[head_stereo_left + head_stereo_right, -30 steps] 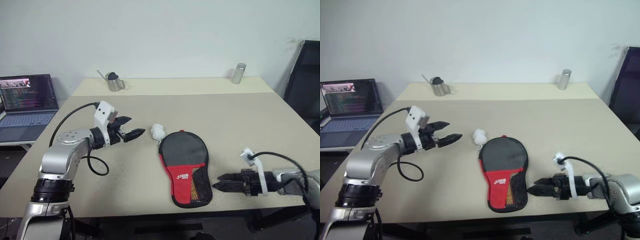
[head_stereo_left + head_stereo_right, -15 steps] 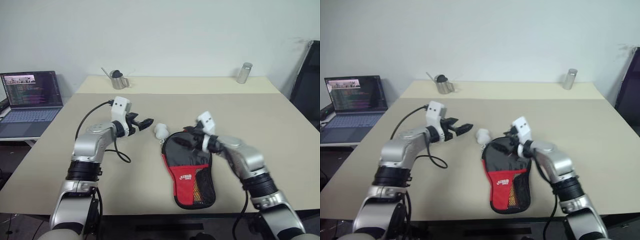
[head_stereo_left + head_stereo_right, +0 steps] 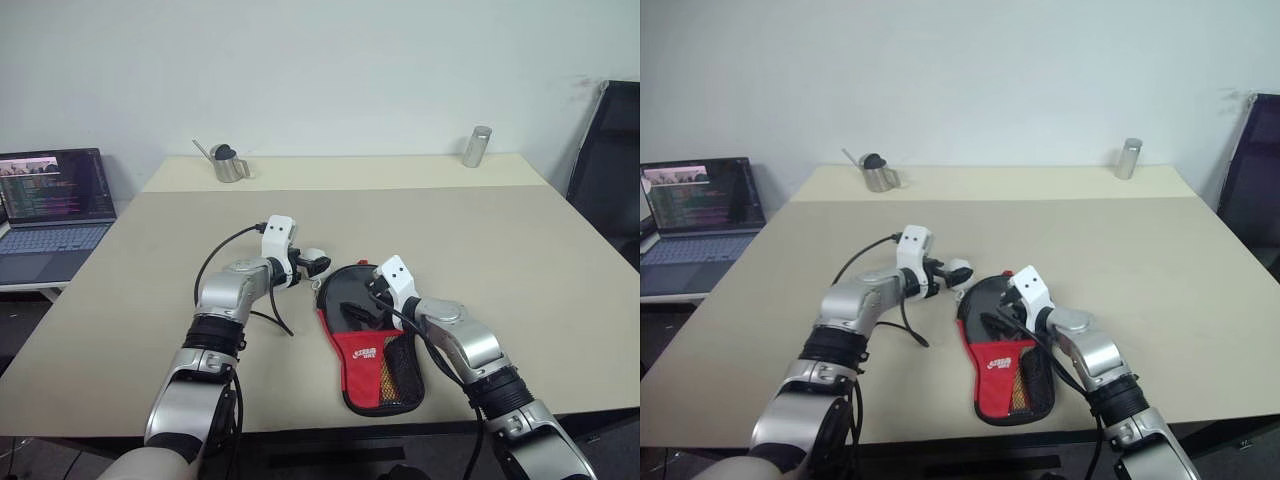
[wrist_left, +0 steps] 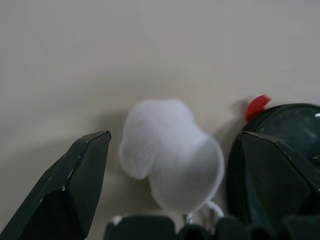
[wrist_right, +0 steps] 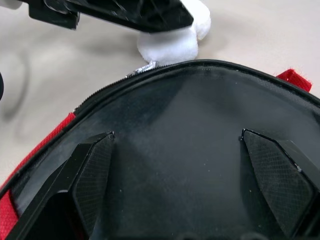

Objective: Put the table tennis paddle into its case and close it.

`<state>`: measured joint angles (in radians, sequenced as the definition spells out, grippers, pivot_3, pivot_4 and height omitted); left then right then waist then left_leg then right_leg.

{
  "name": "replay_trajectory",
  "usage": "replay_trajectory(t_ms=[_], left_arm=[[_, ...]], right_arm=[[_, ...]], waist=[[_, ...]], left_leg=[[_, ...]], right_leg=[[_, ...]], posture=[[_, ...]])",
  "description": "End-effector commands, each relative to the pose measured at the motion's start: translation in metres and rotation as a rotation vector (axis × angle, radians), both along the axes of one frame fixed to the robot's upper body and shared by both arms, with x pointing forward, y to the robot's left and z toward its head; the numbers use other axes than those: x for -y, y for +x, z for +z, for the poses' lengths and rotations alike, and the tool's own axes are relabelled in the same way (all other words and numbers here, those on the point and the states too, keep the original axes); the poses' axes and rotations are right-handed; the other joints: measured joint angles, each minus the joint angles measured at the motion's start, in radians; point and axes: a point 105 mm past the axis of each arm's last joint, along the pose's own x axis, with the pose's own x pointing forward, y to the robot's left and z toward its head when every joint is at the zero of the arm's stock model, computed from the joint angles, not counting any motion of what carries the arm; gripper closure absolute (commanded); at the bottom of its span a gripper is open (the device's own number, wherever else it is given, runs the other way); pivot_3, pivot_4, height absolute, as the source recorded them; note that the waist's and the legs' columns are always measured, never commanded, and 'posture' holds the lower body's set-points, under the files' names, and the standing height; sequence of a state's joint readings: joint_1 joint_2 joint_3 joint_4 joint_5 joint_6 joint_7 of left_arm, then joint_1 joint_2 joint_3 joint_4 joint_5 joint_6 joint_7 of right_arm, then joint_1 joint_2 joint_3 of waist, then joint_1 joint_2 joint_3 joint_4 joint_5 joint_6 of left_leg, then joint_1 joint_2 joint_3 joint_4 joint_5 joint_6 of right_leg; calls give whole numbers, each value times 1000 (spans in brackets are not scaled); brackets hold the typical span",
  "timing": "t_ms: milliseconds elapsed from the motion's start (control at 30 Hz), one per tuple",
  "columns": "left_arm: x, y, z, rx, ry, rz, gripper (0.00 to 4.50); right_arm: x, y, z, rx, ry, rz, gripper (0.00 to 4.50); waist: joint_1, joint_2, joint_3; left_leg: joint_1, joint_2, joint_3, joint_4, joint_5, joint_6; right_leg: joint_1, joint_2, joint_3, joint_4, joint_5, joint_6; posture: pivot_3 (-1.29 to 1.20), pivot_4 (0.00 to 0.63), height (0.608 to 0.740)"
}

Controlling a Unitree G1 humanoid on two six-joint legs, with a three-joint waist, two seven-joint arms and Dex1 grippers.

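Case (image 3: 375, 345) under wide-open right hand (image 3: 362, 305); left hand (image 3: 312, 266) open astride pompom (image 4: 170, 155).

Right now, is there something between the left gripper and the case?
Yes. A white fluffy pom-pom lies between the open fingers of the left gripper, at the rim of the case.
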<state>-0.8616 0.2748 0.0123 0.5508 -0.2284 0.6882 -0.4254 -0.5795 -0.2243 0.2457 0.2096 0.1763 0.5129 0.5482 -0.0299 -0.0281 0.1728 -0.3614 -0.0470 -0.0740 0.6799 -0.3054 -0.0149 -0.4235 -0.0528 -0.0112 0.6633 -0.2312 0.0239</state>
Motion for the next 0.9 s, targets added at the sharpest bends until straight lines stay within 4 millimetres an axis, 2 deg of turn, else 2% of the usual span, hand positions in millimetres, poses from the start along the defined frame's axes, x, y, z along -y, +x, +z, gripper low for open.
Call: replay_trajectory(t_ms=[33,233,333,433,667,767,833,900], left_arm=[[9,6,9,40,19,13,0],[24,8,-13,-26,5,39,0],[27,12,-17,-36,-21,68,0],[22,23,-10,1,-4,118,557],[33,39,21,131,101,76,2960],[36,43,26,157,133,76,3839],[40,44,25,168,168,72,4083],[47,44,23,195,238,59,4096]], right_arm=[[2,-4,-15,-60,-10,-13,17],[4,-4,-12,-60,-7,-21,17],[7,-3,-11,-63,-4,-34,17],[8,-4,-12,-67,-7,-38,0],[5,-10,-8,-64,-9,-19,0],[5,-15,-6,-67,-14,1,0],[2,-18,-3,-67,-20,25,0],[-1,-23,0,-76,-14,57,0]], waist=[[0,0,0],[1,-1,-2],[3,-1,-4],[3,-1,-4],[3,-1,-4],[3,-2,-4],[3,-2,-4],[3,-2,-4]], left_leg=[[0,0,0,0,0,0],[0,0,0,0,2,-3],[0,0,-1,0,2,-3],[1,0,-1,0,2,-3],[0,0,-1,0,2,-3],[-1,0,-1,0,2,-3],[-1,0,-1,0,2,-3],[-1,-1,-1,0,2,-3]], right_leg=[[0,0,0,0,0,0],[0,0,0,0,0,0],[1,0,0,0,0,0],[2,0,-1,0,0,0],[1,0,-1,-1,0,0],[0,0,-2,-1,0,0],[0,0,-2,-1,0,0],[0,0,-2,-1,0,0]], posture=[[0,150,740],[0,150,740],[0,150,740],[0,150,740],[0,150,740],[0,150,740],[0,150,740],[0,150,740]])
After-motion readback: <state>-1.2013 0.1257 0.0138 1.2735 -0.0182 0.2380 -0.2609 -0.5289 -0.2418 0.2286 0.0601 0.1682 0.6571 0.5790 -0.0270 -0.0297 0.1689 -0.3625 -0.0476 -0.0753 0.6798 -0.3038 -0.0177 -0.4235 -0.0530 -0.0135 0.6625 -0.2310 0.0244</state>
